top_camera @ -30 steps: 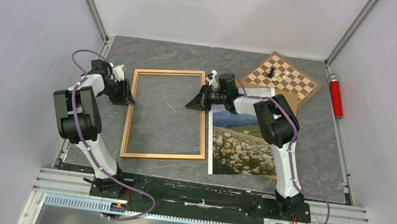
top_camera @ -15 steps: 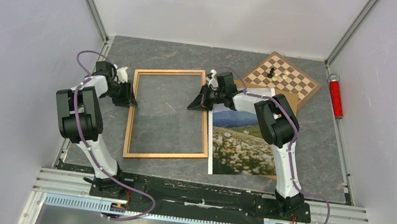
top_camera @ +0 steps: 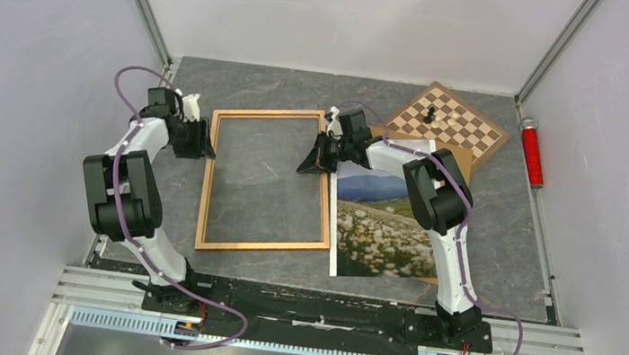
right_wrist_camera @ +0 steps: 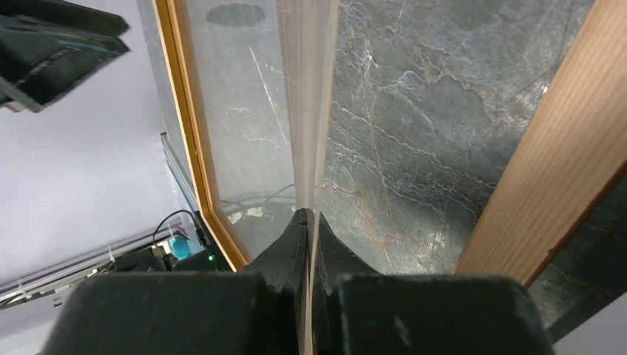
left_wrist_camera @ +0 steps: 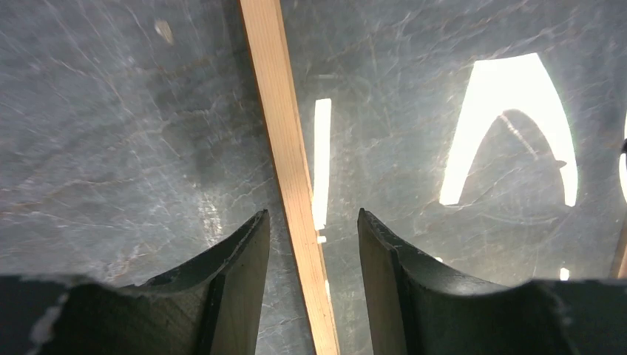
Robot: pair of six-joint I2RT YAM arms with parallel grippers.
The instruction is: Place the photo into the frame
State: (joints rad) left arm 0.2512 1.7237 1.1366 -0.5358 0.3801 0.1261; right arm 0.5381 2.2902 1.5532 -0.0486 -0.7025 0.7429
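Nothing framed yet: the photo [top_camera: 386, 232] lies just right of the frame [top_camera: 261, 246], my left gripper [left_wrist_camera: 312, 216] gapes astride its left rail, my right gripper [right_wrist_camera: 304, 216] pinches a clear pane [right_wrist_camera: 303, 89] (glazing, I'd guess)

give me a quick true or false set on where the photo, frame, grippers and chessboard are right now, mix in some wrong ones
1. The photo sits inside the frame. False: it lies outside, to the frame's right.
2. The left gripper is open, its fingers straddling the frame's left rail. True.
3. The right gripper is wide open. False: its fingers are pinched shut on a thin clear pane.
4. The chessboard has pieces on it. True.
5. The chessboard lies nearer the arm bases than the photo. False: it is farther back.
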